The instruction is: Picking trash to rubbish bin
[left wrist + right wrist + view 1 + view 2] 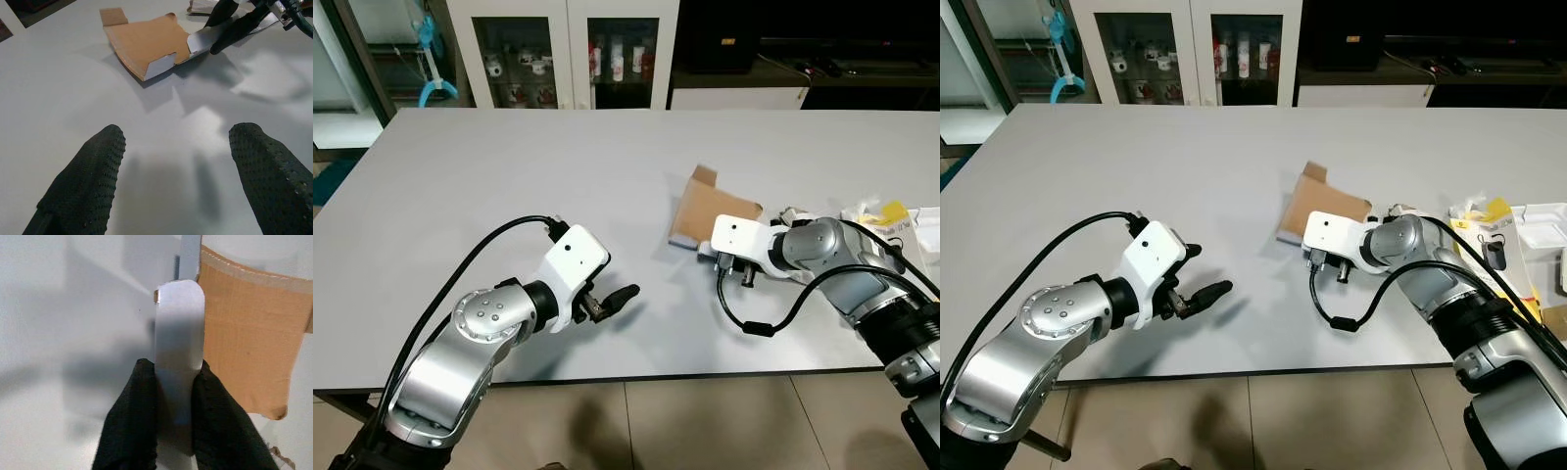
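Right gripper (173,382) pinching a torn brown cardboard box's (713,213) pale flap, centre-right of frame.
That thin edge grip is risking slippage when lifting; left gripper (176,171) is hovering open, lower-left.

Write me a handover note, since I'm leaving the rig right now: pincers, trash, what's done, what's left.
Right pincer: shut on the white flap of the torn cardboard box, which lies on the grey table.
Left pincer: open, empty, low over the table, pointing toward the box.
More trash: yellow and white packaging at the table's right edge.
Done: box flap gripped. Nothing binned so far.
Left: lift the box, find the rubbish bin, drop it in, then clear the packaging.
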You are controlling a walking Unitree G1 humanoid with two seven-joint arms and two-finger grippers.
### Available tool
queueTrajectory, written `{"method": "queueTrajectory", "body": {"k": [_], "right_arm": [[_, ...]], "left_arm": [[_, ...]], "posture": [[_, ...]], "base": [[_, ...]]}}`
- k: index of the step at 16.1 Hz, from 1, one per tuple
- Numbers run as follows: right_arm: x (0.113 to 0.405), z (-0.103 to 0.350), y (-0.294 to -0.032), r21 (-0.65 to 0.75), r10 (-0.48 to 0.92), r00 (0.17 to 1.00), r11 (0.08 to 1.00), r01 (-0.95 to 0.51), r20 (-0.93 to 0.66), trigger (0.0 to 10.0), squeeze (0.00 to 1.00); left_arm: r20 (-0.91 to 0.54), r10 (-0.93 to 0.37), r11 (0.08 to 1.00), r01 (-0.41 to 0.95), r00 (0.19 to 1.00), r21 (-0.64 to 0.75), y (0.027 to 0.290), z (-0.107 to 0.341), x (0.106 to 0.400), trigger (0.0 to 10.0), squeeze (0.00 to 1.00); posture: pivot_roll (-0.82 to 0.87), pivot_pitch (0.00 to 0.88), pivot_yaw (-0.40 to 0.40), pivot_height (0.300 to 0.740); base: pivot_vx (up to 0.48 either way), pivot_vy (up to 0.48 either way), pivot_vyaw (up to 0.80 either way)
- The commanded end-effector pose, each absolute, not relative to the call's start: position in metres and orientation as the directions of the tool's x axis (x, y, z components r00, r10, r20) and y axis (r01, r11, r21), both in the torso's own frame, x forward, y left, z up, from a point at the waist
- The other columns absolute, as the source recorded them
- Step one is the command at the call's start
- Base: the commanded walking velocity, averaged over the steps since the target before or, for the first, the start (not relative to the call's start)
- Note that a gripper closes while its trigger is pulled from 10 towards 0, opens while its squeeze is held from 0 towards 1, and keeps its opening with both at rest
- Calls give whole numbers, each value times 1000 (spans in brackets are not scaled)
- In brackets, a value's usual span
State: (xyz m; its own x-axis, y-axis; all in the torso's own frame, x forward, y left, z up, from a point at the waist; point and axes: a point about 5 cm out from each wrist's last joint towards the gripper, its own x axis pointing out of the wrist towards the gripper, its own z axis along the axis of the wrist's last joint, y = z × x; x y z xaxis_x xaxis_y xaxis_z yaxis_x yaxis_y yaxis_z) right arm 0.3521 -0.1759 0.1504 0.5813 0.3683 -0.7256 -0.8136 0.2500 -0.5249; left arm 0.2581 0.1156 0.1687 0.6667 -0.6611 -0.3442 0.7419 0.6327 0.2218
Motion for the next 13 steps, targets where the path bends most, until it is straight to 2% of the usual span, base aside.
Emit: {"method": "queueTrajectory", "body": {"k": [1,5,7,11,12,13], "right_arm": [[351,156,-176,-518,391,584,270,-811,-711,0,0],[344,177,-169,-515,469,625,355,-780,-624,0,0],[331,203,-166,-525,516,675,426,-737,-528,0,0],[304,209,-158,-526,531,733,514,-678,-426,0,0],[295,209,-156,-503,532,787,609,-613,-314,0,0],[291,209,-156,-484,530,809,655,-580,-252,0,0]], "left_arm": [[-347,-673,618,754,653,221,114,169,259,10000,0],[-308,-658,658,724,687,210,114,173,261,10000,0],[-296,-633,691,695,715,200,118,173,262,10000,0],[-284,-547,762,609,787,222,127,166,259,10000,0],[-242,-508,798,557,827,229,131,168,261,10000,0],[-219,-494,814,536,842,226,132,169,261,10000,0]], "posture": [[-54,0,-5,740],[-54,2,-7,740],[-49,18,-28,740],[-50,37,-21,740],[-54,40,-9,740],[-56,41,-7,740]], "base": [[0,0,0],[0,0,0],[0,0,0],[0,0,0],[0,0,0],[0,0,0]]}}
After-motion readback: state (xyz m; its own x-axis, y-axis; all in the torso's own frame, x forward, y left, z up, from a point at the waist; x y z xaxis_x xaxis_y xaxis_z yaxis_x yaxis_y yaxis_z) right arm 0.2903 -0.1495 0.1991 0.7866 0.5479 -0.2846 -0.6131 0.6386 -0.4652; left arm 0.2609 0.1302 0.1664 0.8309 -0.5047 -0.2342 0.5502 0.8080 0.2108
